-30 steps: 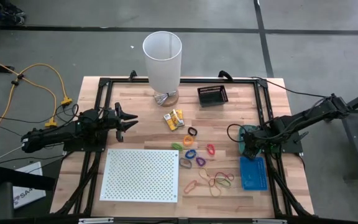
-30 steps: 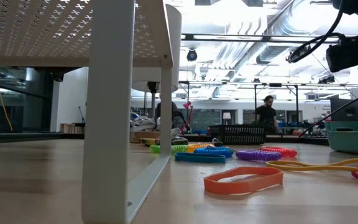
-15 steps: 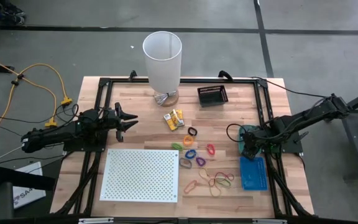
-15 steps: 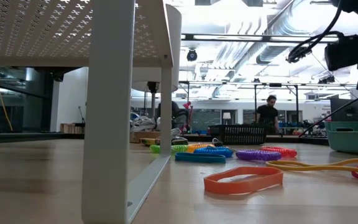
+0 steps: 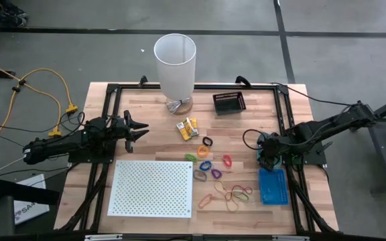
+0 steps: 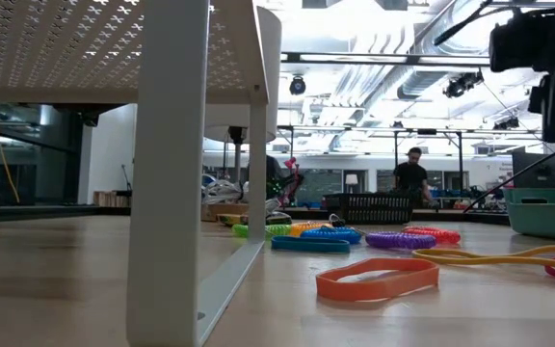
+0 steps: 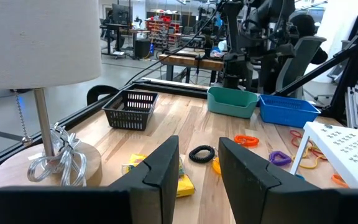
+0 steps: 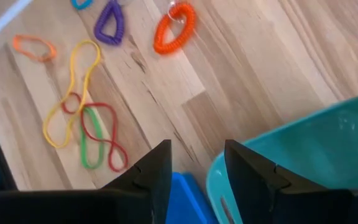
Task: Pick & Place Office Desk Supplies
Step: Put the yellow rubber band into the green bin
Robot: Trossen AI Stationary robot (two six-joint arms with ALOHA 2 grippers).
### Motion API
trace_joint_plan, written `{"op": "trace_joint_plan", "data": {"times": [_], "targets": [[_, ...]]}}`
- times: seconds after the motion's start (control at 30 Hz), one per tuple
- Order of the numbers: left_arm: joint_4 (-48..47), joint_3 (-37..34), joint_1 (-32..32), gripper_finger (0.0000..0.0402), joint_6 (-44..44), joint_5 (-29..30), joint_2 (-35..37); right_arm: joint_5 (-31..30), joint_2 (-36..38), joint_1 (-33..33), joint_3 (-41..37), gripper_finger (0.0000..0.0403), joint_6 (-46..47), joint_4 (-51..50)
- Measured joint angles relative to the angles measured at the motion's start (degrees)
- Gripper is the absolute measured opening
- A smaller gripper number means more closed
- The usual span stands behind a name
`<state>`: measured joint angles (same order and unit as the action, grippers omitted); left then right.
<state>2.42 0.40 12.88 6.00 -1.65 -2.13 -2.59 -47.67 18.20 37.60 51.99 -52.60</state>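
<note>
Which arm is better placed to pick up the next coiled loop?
Probably the right. Its open, empty claw hangs by the teal bin, close to the orange coiled loop. The left claw, also open, waits across the table, beyond the yellow-orange packets.

Bright even overhead light, soft shadows, ceiling glare

The table [image 5: 246,120] is smooth pale wood, the white board [image 5: 151,188] looks like matt metal full of holes, and the blue tray [image 5: 273,187] is shiny plastic
</note>
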Motion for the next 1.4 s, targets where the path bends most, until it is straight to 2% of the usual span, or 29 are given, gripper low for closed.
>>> {"op": "trace_joint_plan", "data": {"times": [0.17, 0.3, 0.57, 0.83, 1.0, 1.13, 1.4], "targets": [[0.0, 0.0, 0.0, 0.0108, 0.0, 0.0, -0.02, 0.16, -1.94, 0.02, 0.0, 0.0137, -2.27, 3.79], [0.0, 0.0, 0.0, 0.0108, 0.0, 0.0, 0.0, 2.5, -5.13, 0.04, 0.0, 0.0137, -6.87, 11.19], [0.0, 0.0, -0.02, 0.0108, 0.0, 0.0, -0.01, 7.5, -14.89, 0.26, 0.0, 0.0137, -12.98, 27.76], [0.02, 0.0, -0.01, 0.0108, 0.0, 0.0, -0.01, 8.63, -24.14, 1.45, 0.84, 0.0137, -13.8, 36.82], [0.02, 0.0, -0.02, 0.0108, 0.0, 0.0, -0.02, 5.32, -28.4, 2.33, 9.58, 0.0137, -18.35, 31.57], [0.01, 0.0, -0.01, 0.0108, 0.0, 0.0, 0.0, 1.94, -32.57, 3.74, 18.64, 0.0137, -19.26, 22.14], [0.0, 0.0, -0.01, 0.0108, 0.0, 0.02, -0.01, -1.9, -43.19, 8.19, 31.9, 0.0137, -13.79, 8.84]]}}
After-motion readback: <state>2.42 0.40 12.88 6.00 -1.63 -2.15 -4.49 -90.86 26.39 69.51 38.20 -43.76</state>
